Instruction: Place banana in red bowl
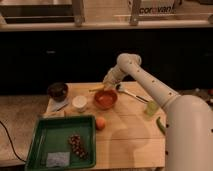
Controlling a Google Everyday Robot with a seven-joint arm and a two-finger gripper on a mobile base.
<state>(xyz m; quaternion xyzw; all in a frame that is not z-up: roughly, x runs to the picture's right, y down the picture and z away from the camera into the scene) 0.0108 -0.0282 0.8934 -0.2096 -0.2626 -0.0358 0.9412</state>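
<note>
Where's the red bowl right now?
In the camera view, the red bowl sits near the middle of the table, right of the white cup and behind the orange. The end effector hovers just above its far rim.

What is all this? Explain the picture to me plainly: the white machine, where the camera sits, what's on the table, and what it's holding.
The white machine is a robot arm on a mobile base, reaching in from the right. Its gripper hangs just above the far rim of the red bowl. There is only one view, looking down at the wooden table; where the camera is mounted is not known. A yellowish strip beside the gripper is the banana; whether it is held I cannot tell. Also there: a dark bowl, a white cup, an orange, a green tray holding a dark cluster, a long utensil and a pale green cup.
</note>
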